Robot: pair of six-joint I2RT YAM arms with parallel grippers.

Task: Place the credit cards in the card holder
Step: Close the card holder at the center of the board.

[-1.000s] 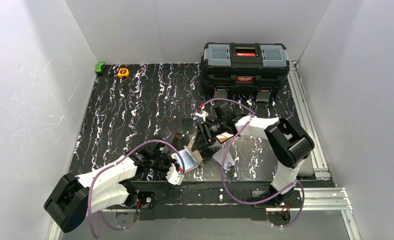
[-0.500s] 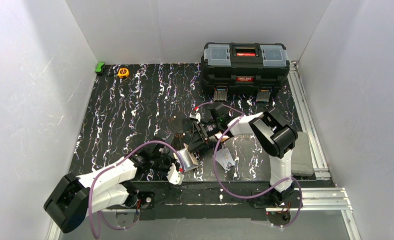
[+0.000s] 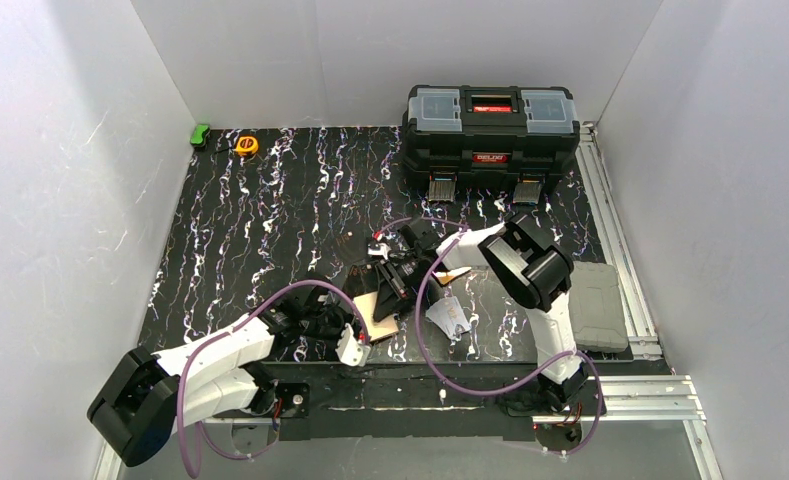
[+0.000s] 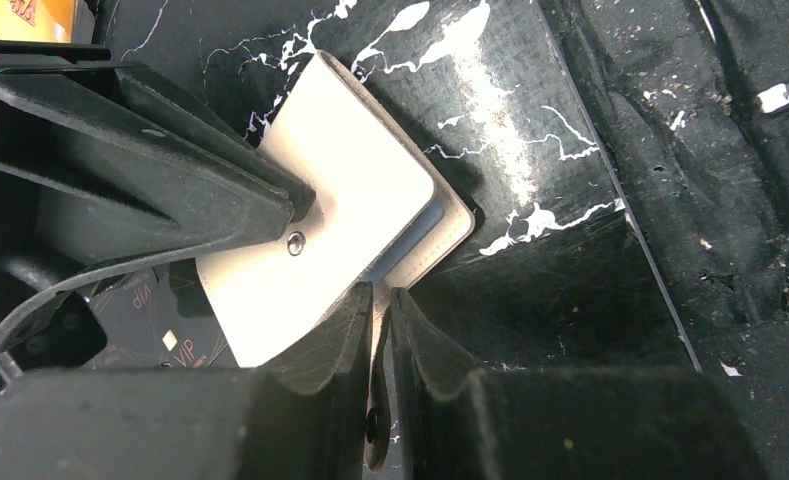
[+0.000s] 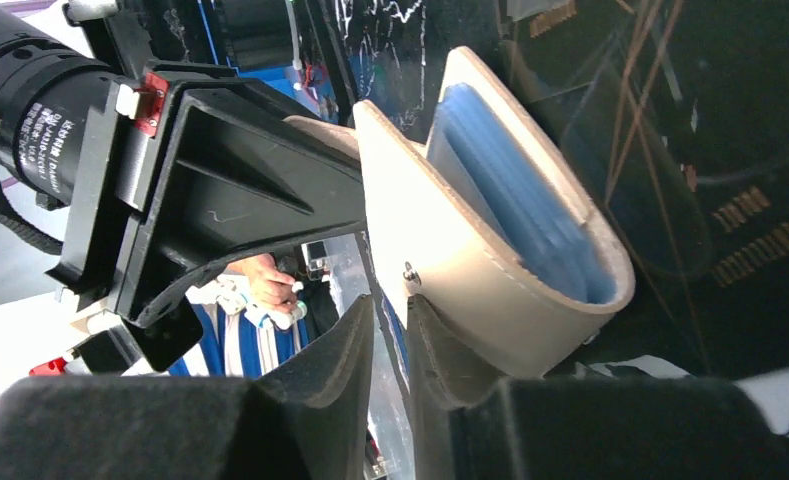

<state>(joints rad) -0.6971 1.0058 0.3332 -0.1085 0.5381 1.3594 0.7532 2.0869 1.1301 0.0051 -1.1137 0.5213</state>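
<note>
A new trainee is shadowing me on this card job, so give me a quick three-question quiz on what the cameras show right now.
1. True or false: the card holder lies folded shut, untouched by either gripper.
2. Which colour shows inside the card holder in the right wrist view? A red, B light blue, C green.
3. Fill in: the silver-white card lies on the ____, free of both grippers.

Key
1. False: the left gripper pinches it and the right gripper presses on its flap, and it gapes open.
2. B.
3. table.
</note>
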